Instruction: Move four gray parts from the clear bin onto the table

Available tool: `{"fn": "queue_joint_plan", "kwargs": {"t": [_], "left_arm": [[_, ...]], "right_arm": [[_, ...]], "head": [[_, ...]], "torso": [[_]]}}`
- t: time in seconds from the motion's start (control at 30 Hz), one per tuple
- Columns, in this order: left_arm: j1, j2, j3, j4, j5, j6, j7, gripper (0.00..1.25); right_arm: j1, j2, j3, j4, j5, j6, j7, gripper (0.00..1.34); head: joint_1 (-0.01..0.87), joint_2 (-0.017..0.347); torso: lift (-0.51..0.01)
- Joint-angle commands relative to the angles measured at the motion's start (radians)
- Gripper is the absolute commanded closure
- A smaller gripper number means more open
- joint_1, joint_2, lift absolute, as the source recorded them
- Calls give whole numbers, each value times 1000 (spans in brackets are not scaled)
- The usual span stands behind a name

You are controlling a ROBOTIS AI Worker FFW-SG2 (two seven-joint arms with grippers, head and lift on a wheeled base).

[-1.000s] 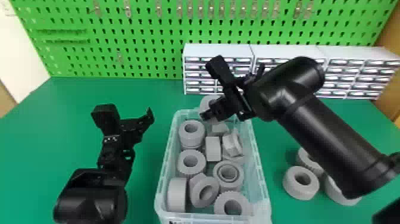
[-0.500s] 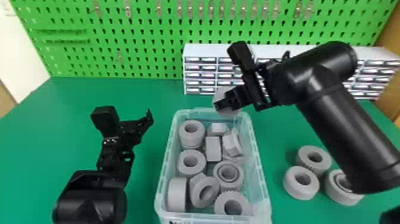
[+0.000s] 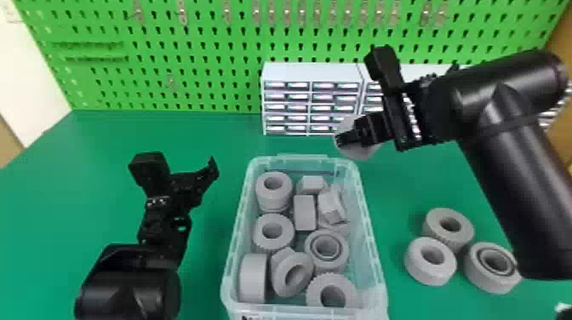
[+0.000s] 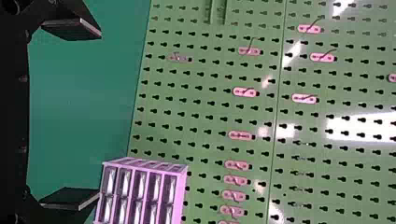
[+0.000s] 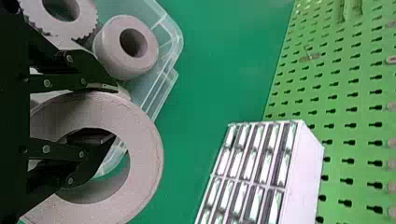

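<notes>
Right gripper (image 3: 347,138) has drifted right, fingers pinching a gray part (image 3: 361,152) beyond the clear bin (image 3: 239,225), upper right. Looks like carry four, so lower it by the worktop (image 3: 191,134) trio (image 3: 425,274) next. Left gripper (image 4: 98,114) is wide open, empty.

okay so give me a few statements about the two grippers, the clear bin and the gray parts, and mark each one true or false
1. The right gripper holds a gray ring. True.
2. The left gripper is shut on a gray part. False: the left gripper is open, nothing between its fingers.
3. Three gray parts lie on the table to the right of the clear bin. True.
4. The clear bin is empty. False: several gray parts are inside.
</notes>
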Motion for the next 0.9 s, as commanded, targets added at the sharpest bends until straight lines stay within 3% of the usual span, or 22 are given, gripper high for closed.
{"fn": "queue_joint_plan", "kwargs": {"t": [0.0,0.87], "left_arm": [[0,0,2,-1,2,0,0,96],[-3,0,-3,-1,8,-3,0,98]], "right_arm": [[19,-8,-29,-29,38,22,0,1115],[115,-47,-179,-67,158,93,0,1115]], "head": [[693,72],[693,72]], "torso": [[-52],[-52]]}}
